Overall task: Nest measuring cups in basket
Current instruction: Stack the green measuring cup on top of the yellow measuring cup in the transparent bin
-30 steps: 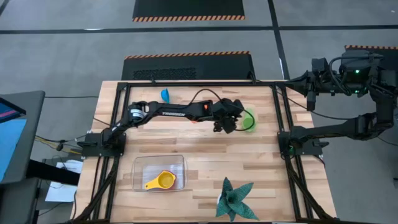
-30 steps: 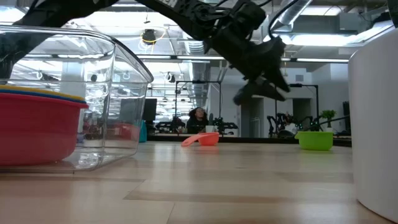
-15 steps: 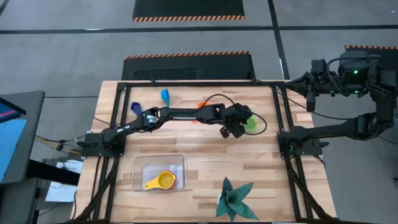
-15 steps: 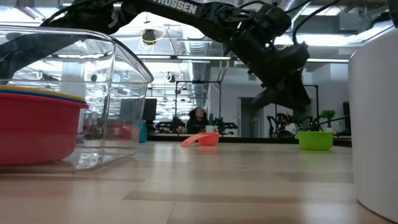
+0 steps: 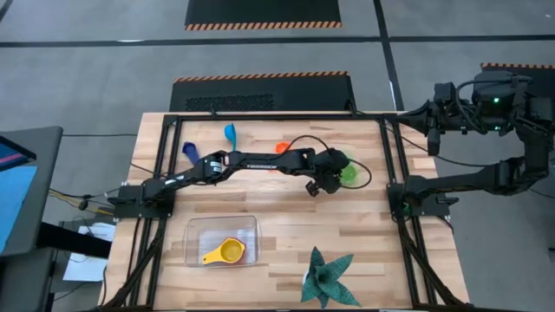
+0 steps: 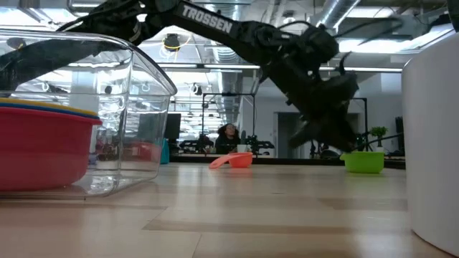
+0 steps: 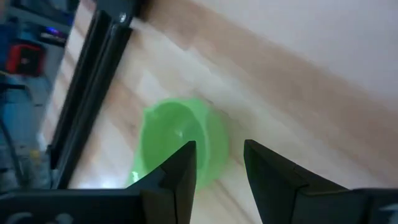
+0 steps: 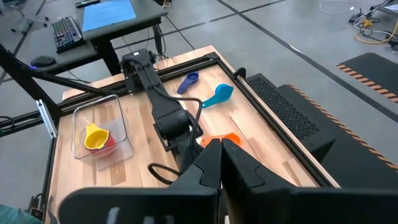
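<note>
I've got the left gripper (image 7: 217, 167) open and empty, hanging right over the green cup (image 5: 349, 171), centre-right of the high view. I'd drop straight down and straddle its wall. The right gripper (image 8: 222, 149) is parked off the desk (image 5: 286, 204), fingers together.

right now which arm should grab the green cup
Left. The left gripper hangs open right beside the green cup, fingers aimed at it. The right gripper is raised off the table's right edge, far from it.
</note>
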Robot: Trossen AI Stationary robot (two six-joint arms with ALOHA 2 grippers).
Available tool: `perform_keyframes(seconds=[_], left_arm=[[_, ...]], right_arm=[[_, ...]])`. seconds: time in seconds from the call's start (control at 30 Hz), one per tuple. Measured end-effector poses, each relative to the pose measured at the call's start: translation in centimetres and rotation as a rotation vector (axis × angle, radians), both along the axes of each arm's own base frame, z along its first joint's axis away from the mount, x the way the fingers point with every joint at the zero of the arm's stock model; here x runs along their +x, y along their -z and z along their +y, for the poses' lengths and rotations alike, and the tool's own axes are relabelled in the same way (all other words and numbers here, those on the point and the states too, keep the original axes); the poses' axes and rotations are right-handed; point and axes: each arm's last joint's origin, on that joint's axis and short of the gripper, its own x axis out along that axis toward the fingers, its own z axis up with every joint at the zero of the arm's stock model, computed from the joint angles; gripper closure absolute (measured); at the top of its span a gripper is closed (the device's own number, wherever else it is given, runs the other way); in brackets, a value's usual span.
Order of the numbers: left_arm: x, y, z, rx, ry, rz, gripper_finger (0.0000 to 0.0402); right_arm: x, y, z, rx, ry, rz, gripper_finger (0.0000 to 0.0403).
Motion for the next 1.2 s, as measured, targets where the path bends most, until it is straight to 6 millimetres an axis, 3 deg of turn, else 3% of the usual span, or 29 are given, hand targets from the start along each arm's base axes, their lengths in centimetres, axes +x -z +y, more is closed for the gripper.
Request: perform_keyframes(seconds=[0.27, 0.5, 1.2], left_arm=[[0.7, 0.2, 0.5, 0.068, -0.037, -0.076, 0.0276], [0.3, 0.5, 0.7, 0.059, 0.003, -0.017, 0.0276], [0.5, 0.9, 1.1, 0.004, 0.019, -0.062, 0.0276]], right_arm=[[-0.2, 0.4, 0.1, 0.016, 0.000, 0.043, 0.0376], [-0.2, 0.5, 0.1, 0.018, 0.000, 0.052, 0.0376], [-0.9, 0.4, 0.3, 0.012, 0.000, 0.034, 0.0376]])
